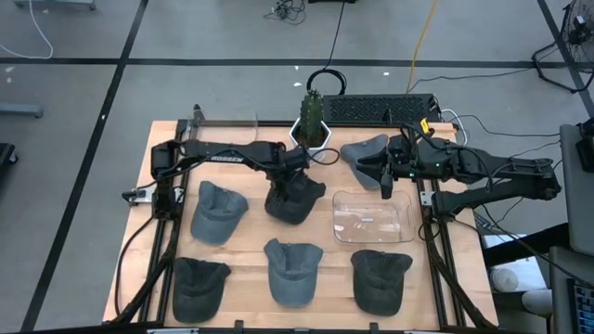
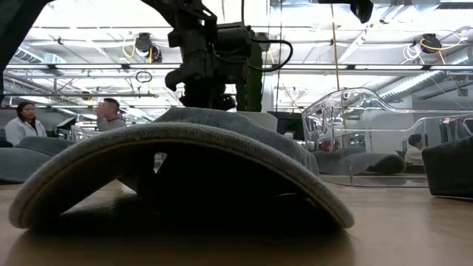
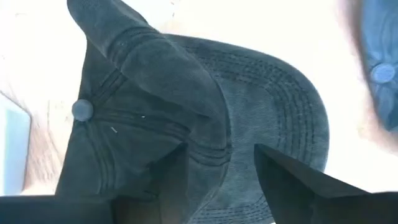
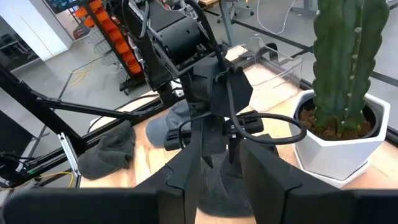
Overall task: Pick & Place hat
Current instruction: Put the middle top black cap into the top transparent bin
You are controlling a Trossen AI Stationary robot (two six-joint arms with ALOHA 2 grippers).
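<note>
Tabletop (image 1: 251, 255): you see a pale wooden surface; it carries several hats, a clear tray and a potted cactus.
Front-left hat (image 1: 198, 288): dark grey, it lies at the front left corner.
Blue-grey hat (image 1: 218, 211): it lies behind the front-left hat, apart from it, on the left side.
Left pincer (image 1: 295, 167): you find it in the middle of the tabletop, directly above the dark hat. In the left wrist view its fingers (image 3: 292, 186) stand apart on both sides of the hat cloth; whether they press on the hat, you cannot tell.
Dark hat (image 1: 295, 199): this is the hat under the left pincer. It sits crumpled in the middle, between the blue-grey hat and the clear tray; its button (image 3: 82, 110) and stitched brim show in the left wrist view.
Front-middle hat (image 1: 292, 271): blue-grey, it lies in front of the dark hat.
Cactus (image 1: 313, 119): it stands in a white pot at the back edge, behind the left pincer.
Clear tray (image 1: 373, 218): it lies right of the dark hat.
Front-right hat (image 1: 380, 278): dark grey, it lies in front of the clear tray.
Back-right hat (image 1: 364, 153): grey, it lies behind the clear tray, just beside the right pincer.
Right pincer (image 1: 386, 181): its fingers are apart and hold nothing, above the back edge of the clear tray.
</note>
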